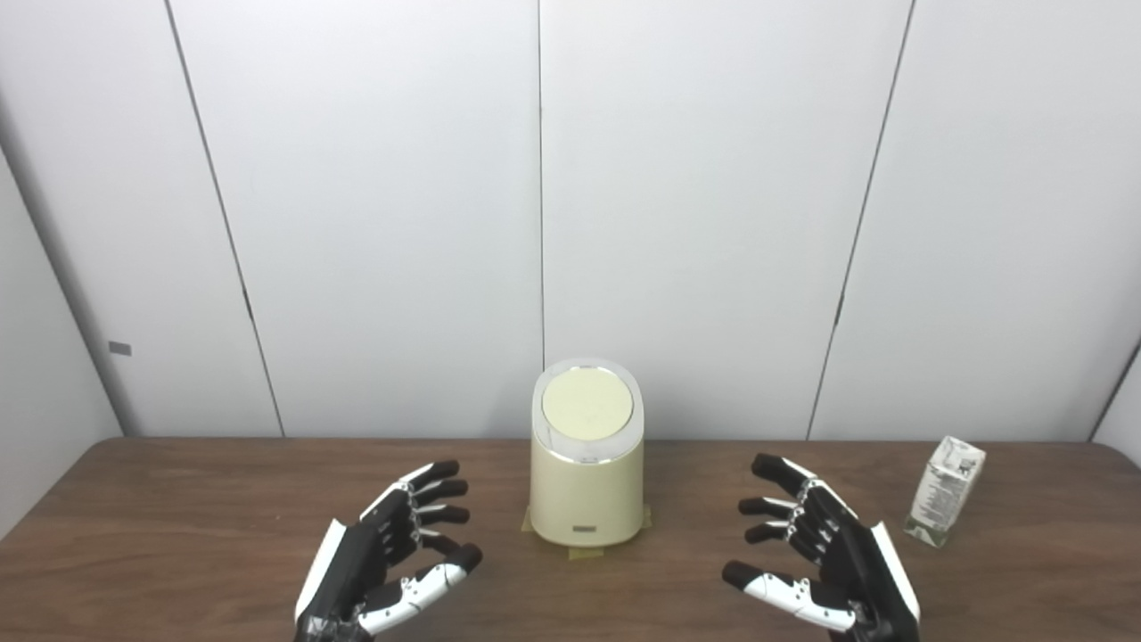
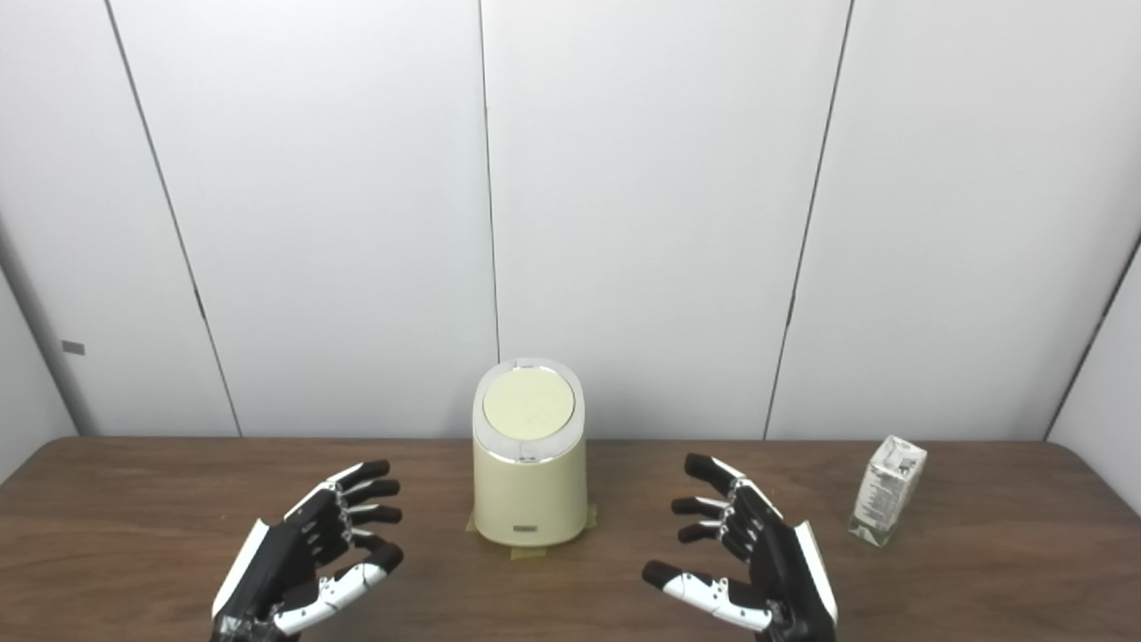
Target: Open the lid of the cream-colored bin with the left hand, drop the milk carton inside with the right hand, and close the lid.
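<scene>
The cream-colored bin point(image 1: 586, 490) stands at the middle of the wooden table point(image 1: 178, 499), its round lid point(image 1: 586, 404) shut flat on top. A small white and green milk carton point(image 1: 945, 491) stands upright at the right side of the table. My left hand point(image 1: 383, 553) hovers open and empty to the front left of the bin, fingers spread. My right hand point(image 1: 820, 557) hovers open and empty to the front right of the bin, left of the carton. Neither hand touches anything.
Tape patches point(image 1: 584, 551) mark the bin's spot on the table. A white panelled wall point(image 1: 695, 223) runs along the back edge of the table, close behind the bin.
</scene>
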Controlling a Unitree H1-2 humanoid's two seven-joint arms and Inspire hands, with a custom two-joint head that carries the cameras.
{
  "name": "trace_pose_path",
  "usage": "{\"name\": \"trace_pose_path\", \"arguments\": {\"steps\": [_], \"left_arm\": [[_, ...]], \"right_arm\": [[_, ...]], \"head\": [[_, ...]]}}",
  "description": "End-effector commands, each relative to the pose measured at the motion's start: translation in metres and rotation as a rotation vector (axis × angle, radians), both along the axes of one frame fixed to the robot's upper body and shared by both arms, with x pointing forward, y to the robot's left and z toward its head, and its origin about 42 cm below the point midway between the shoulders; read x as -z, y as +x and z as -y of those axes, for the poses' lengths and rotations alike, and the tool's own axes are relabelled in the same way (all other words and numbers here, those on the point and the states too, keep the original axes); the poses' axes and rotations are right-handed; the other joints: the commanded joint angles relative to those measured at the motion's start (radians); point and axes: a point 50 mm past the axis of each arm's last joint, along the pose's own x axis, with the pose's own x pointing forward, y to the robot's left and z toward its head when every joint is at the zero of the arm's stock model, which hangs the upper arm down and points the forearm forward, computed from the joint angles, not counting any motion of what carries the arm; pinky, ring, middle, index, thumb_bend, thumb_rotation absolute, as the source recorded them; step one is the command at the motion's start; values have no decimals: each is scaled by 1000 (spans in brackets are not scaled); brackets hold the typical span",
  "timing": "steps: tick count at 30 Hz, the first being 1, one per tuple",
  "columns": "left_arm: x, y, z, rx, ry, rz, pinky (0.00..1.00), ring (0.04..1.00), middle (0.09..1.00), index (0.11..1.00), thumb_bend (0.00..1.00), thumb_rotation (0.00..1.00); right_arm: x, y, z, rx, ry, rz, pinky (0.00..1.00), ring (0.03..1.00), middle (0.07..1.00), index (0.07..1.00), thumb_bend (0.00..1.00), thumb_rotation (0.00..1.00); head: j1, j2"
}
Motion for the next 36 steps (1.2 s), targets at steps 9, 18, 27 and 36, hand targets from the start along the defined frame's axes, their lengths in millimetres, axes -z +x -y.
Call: {"name": "trace_pose_path", "arguments": {"steps": [9, 18, 27, 36], "left_arm": [[-19, 9, 0, 4, 7, 88, 561, 698, 782, 818, 656, 185], [-22, 14, 10, -77, -14, 87, 665, 787, 823, 833, 713, 271], [-62, 62, 29, -141, 74, 95, 992, 995, 995, 997, 912, 421], [-105, 120, 36, -187, 310, 97, 1000, 1000, 1000, 1000, 1000, 458]], "right_arm": [[-21, 8, -4, -13, 1, 82, 544, 672, 815, 776, 711, 216], [-18, 14, -2, -16, 3, 80, 553, 673, 818, 777, 717, 230], [-18, 21, -4, -14, 9, 95, 536, 673, 819, 771, 722, 235], [-19, 22, -4, -25, 23, 105, 542, 677, 823, 774, 703, 200]], "head": [[-1, -2], [0, -2], [-1, -8], [1, -8]]}}
